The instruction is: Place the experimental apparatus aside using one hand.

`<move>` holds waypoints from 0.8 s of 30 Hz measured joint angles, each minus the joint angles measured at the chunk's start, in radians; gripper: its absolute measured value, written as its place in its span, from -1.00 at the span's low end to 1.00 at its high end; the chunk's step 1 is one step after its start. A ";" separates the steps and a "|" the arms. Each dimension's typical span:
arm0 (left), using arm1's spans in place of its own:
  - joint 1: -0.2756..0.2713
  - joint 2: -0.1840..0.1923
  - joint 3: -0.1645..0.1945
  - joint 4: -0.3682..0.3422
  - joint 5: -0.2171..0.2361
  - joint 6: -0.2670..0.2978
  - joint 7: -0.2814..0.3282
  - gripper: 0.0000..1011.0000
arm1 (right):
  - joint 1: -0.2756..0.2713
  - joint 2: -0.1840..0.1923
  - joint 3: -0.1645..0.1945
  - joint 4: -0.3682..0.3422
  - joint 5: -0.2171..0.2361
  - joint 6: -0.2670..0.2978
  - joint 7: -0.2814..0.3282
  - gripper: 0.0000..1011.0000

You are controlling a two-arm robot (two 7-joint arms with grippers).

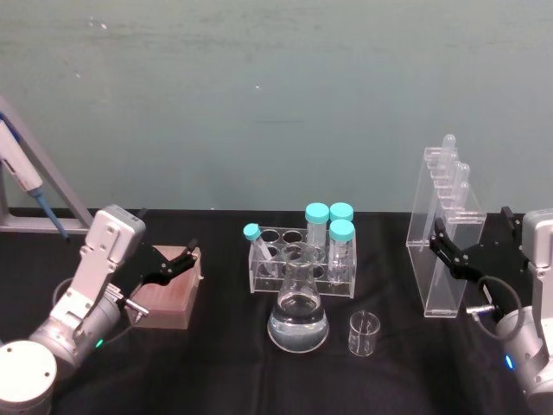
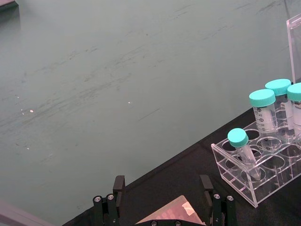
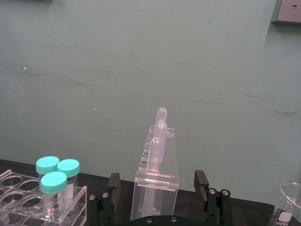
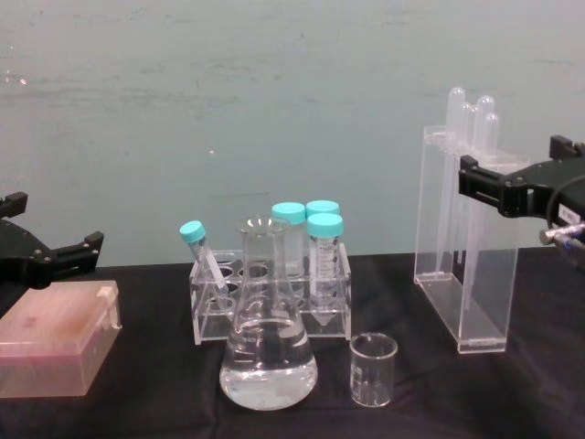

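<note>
The experimental apparatus stands on the black table. It is a tall clear acrylic stand (image 1: 441, 294) with long tubes at the right, a conical flask (image 1: 298, 320) of clear liquid in the middle, and a small empty beaker (image 1: 364, 335) beside the flask. My right gripper (image 1: 479, 238) is open at the stand's near end. In the right wrist view the stand (image 3: 157, 155) sits between the spread fingers (image 3: 201, 181) with a gap on each side. My left gripper (image 1: 164, 233) hangs open above a pink box (image 1: 168, 298) at the left.
A clear rack (image 1: 298, 264) holding teal-capped tubes stands just behind the flask. A blue-and-white pipette (image 1: 22, 164) leans on a grey frame at the far left. A green wall closes off the table's back edge. Bare black table lies in front of the flask and beaker.
</note>
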 joint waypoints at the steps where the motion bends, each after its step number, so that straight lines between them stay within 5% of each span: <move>1: 0.000 0.000 0.000 0.000 0.000 0.000 0.000 0.98 | 0.002 -0.004 0.002 0.004 -0.001 -0.002 0.000 0.98; 24: 0.000 0.000 0.000 0.000 0.000 0.000 0.000 0.98 | 0.059 -0.105 0.058 0.099 -0.015 -0.012 0.038 0.98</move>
